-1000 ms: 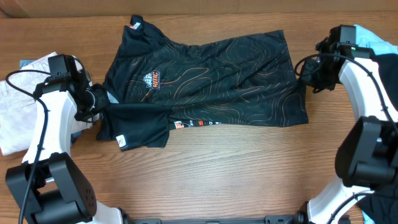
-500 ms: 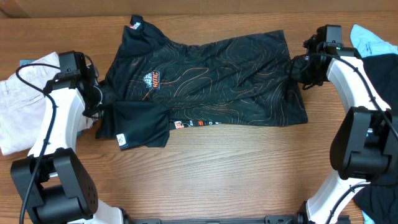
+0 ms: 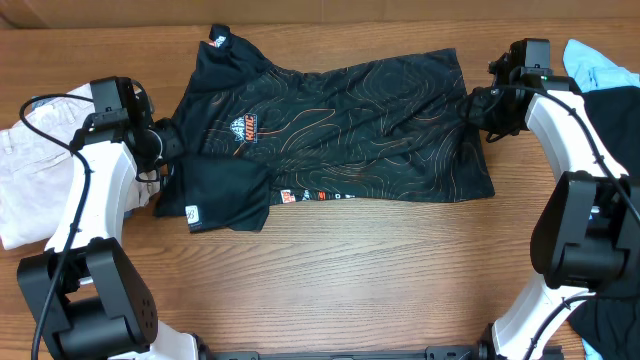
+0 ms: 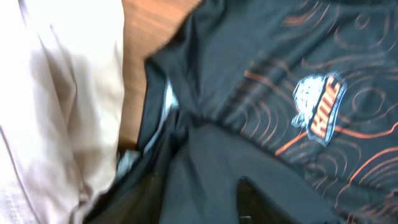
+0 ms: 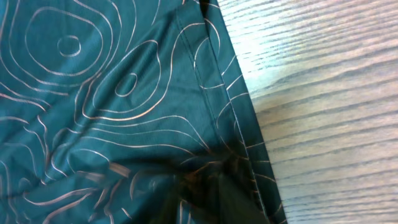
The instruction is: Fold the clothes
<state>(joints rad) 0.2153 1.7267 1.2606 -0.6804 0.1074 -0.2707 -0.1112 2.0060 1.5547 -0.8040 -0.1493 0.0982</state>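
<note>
overhead view of a wooden table [image 3: 380, 270] with a black shirt [image 3: 340, 130] lying flat across its far half, between my two arms. the shirt's long axis runs left to right. its collar [image 3: 218, 40] faces the left arm and its hem faces the right arm.

i judge the folding to be at an early stage. one sleeve [image 3: 228, 195] lies turned in at the near left corner, and a strip of white lettering [image 3: 315, 196] shows along the near edge. the body is spread at full length, so the main folds are left to do.

the left gripper [image 3: 165, 145] sits at the shirt's left edge by that sleeve. its wrist camera shows dark cloth and the chest logo [image 4: 320, 106], but i cannot tell whether its fingers are apart or clamped on the cloth. the right gripper [image 3: 478, 108] is at the middle of the hem. its camera shows the stitched hem [image 5: 217, 93] on bare wood, with the fingers too blurred to tell.

beige trousers [image 3: 30, 180] lie beside the left arm, and a light blue cloth [image 3: 600, 65] is at the far right.
</note>
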